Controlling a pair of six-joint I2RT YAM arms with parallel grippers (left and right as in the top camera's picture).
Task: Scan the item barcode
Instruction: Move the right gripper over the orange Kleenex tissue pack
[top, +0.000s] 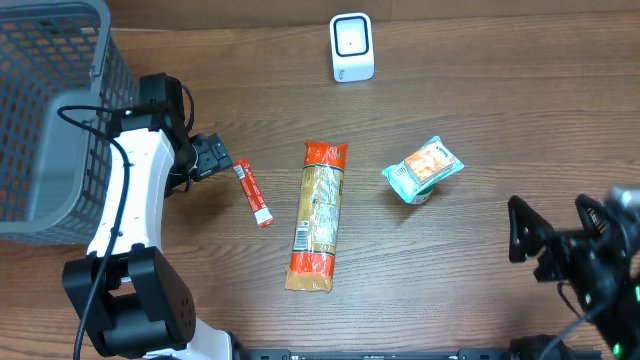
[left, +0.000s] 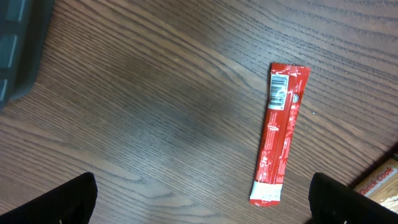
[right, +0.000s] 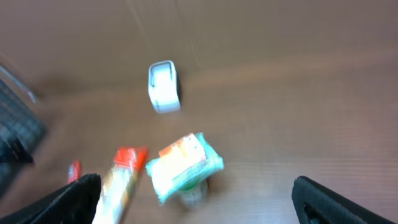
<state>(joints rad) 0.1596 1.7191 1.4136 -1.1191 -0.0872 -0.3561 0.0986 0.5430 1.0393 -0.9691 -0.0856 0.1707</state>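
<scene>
Well, nothing has been picked up yet, so this looks like the very start: reaching for an item. The left gripper (top: 222, 160) is open wide and holds nothing. It hangs just beside the red stick packet (left: 280, 134), which lies flat on the tabletop (top: 480, 90). The green and orange pack is likely the item to scan, though the pictures do not say so for sure. The red packet's barcode (left: 280, 92) is at one end and faces up.

Next, I think, the right gripper has to come over the pack, go down, and pinch it. The pack lies at a tilt, so it may be hard to grip and may slip. Then it must be carried to the white scanner (top: 352, 47), which stands well apart at the far side, and the barcode turned toward its dark window.

The right gripper (top: 552, 232) is also open wide and empty, near the bottom right corner. A long orange bag (top: 318, 215) lies near the packet, between it and the green and orange pack (top: 423, 168). A grey basket (top: 50, 110) sits beside the left arm. The way to the scanner looks free.
</scene>
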